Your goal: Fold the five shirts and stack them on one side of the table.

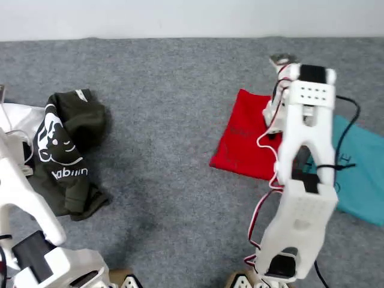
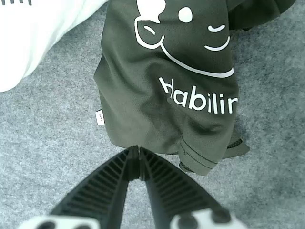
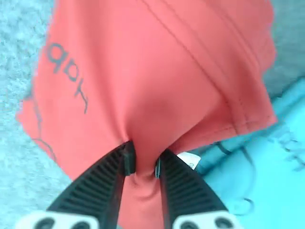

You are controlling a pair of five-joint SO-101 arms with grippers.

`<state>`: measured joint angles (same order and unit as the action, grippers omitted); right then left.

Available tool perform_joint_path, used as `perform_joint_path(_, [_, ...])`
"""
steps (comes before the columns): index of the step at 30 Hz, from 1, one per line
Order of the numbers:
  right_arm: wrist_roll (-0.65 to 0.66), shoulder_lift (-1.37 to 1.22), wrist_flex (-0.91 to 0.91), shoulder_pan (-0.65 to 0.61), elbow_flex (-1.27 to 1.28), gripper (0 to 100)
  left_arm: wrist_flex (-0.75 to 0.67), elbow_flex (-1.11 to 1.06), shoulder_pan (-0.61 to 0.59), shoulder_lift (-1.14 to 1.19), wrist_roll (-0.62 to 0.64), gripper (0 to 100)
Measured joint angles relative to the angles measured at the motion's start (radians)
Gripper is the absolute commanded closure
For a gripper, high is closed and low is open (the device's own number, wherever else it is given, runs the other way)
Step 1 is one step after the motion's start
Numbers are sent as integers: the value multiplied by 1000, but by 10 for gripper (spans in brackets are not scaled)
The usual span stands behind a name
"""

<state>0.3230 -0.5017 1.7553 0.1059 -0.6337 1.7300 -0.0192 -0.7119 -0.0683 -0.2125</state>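
Grey felt covers the table [image 1: 174, 120]. Items listed L to R, as seen from the floor.

1. Far L edge: white shirt [image 1: 18, 115], loose, not folded. Touching it on its R side is the dark green shirt [image 1: 69, 150], crumpled in a heap with the white cartoon print facing up. One sleeve hem sticks out toward the arm bases.
2. Left gripper [image 2: 138, 164]: jaws pressed together, nothing between them. Tips sit just short of the green shirt's lower hem, over the felt. Left arm [image 1: 24, 198] sits low at the near L corner.
3. R half: red shirt [image 1: 246, 141], roughly rectangular and part-folded. Its R edge laps over the teal shirt [image 1: 360, 174], which lies flat toward the R edge of the table.
4. Right gripper [image 3: 142, 164]: clamped on a pinch of red fabric near the edge that overlaps the teal. The cloth puckers into the jaws. A small white label [image 3: 190, 160] sits beside the pinch. Right arm [image 1: 303, 180] extends over both shirts.

Step in hand (est.): folding the red shirt. R arm has the cloth, L arm holds nothing. No stack formed yet, so the task looks early.

Next move, req'd:
- Carry the pinched edge across the red shirt w/o dragging the whole garment or snagging the teal below.
- Release only once the edge lies square.

Risk: a single-point pinch lets the cloth bunch, so the fold may go skewed.

Note: L gripper would need to open before it can take the green hem.
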Motion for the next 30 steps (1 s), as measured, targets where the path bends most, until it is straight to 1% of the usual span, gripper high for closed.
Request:
perform_joint_path(7, [137,175,0,124,2,988,0,0,0,0,0,995])
perform_joint_path(13, [170,253,0,253,2,988,0,0,0,0,0,995])
perform_joint_path(18, [209,256,0,348,2,988,0,0,11,0,0,995])
perform_joint_path(25, [299,256,0,425,2,988,0,0,74,0,0,995])
perform_joint_path(30, [361,167,0,505,2,988,0,0,94,0,0,995])
